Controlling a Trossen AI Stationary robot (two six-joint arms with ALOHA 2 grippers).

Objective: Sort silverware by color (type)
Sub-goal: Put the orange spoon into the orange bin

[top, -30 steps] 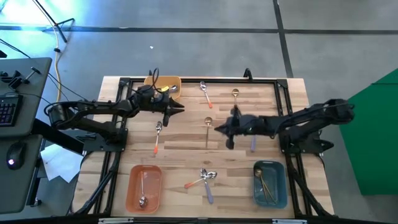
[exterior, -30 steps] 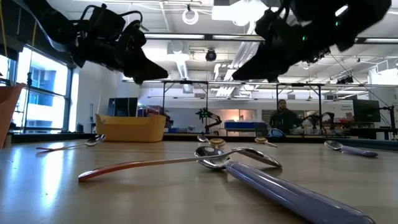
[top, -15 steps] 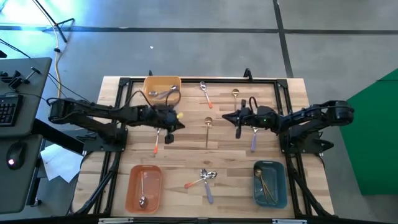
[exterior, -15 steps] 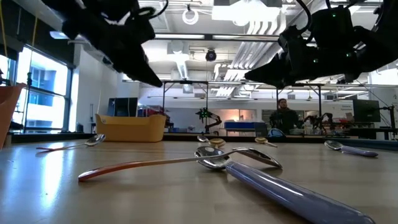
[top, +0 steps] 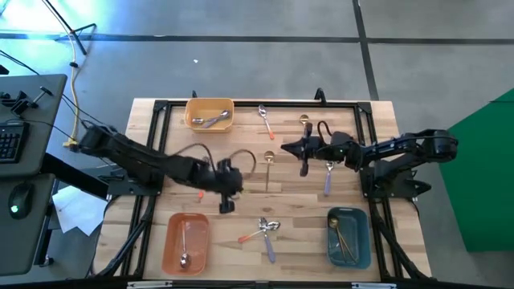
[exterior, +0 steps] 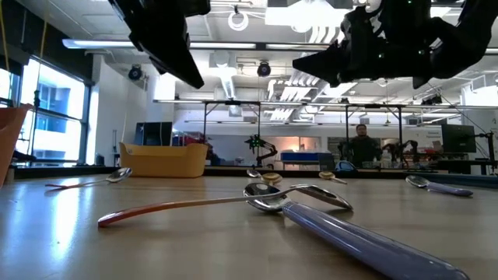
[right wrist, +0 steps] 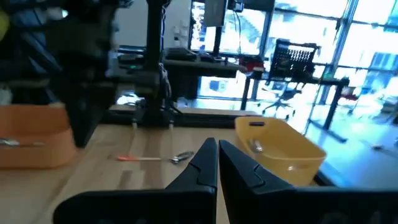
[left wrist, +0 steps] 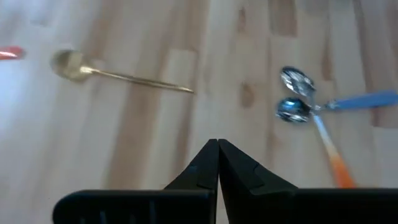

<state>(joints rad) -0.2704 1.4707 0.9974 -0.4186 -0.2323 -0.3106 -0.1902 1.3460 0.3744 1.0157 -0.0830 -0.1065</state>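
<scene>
I have the left gripper (top: pixel 226 205) low of centre in the overhead frame, above bare wood, fingers pressed tip to tip with nothing between them. Its wrist camera shows a gold spoon (left wrist: pixel 118 74) at upper left and a crossed pair, an orange-handled spoon (left wrist: pixel 314 127) and a lavender-handled spoon (left wrist: pixel 339 99), at right, all clear of the fingertips.

My right gripper (top: pixel 303 167) sits right of centre, likewise clenched and empty, raised off the table (top: pixel 377 120) in the level camera. A lavender spoon (top: pixel 327 178) lies just to its right, and another gold spoon (top: pixel 303 122) above it in the frame.

The yellow bin (top: pixel 197 120) at top holds silvery spoons, the orange bin (top: pixel 173 241) at lower left one spoon, the blue bin (top: pixel 363 245) at lower right gold ones.
</scene>
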